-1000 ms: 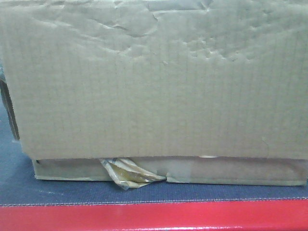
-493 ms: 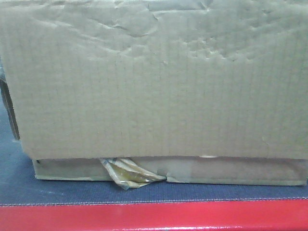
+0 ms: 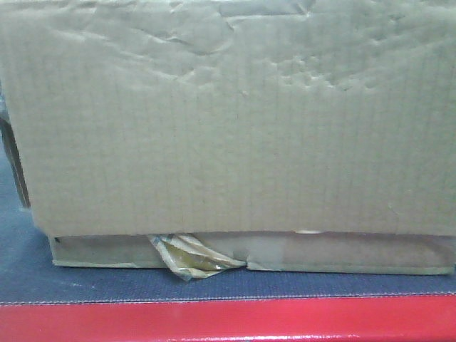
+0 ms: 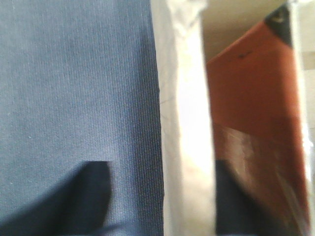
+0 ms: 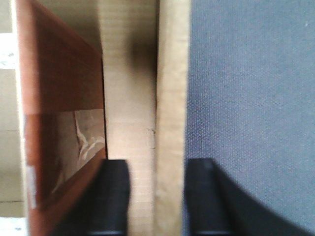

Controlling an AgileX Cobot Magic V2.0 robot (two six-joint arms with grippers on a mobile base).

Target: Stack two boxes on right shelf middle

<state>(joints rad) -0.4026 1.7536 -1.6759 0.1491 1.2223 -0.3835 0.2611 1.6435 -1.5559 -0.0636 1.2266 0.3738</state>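
The tall box (image 3: 228,121), its brown face wrinkled and dented, has its front flap folded down and a yellowish tape scrap (image 3: 189,260) at its front. It rests on a dark grey felt platform (image 3: 214,286). My left gripper (image 4: 162,169) is open and straddles the tall box's side wall (image 4: 187,123): the outer finger (image 4: 93,196) stands clear over the felt and the inner one is beside the wall. My right gripper (image 5: 157,164) straddles the opposite wall (image 5: 172,98) with its fingers close on either side. The shelf is out of view.
The platform has a red rim (image 3: 214,320) along its front edge. A reddish-brown board (image 5: 59,88) lies inside the tall box and also shows in the left wrist view as the same reddish-brown board (image 4: 251,113). A dark part (image 3: 11,164) shows at the tall box's left edge.
The tall box stays in place.
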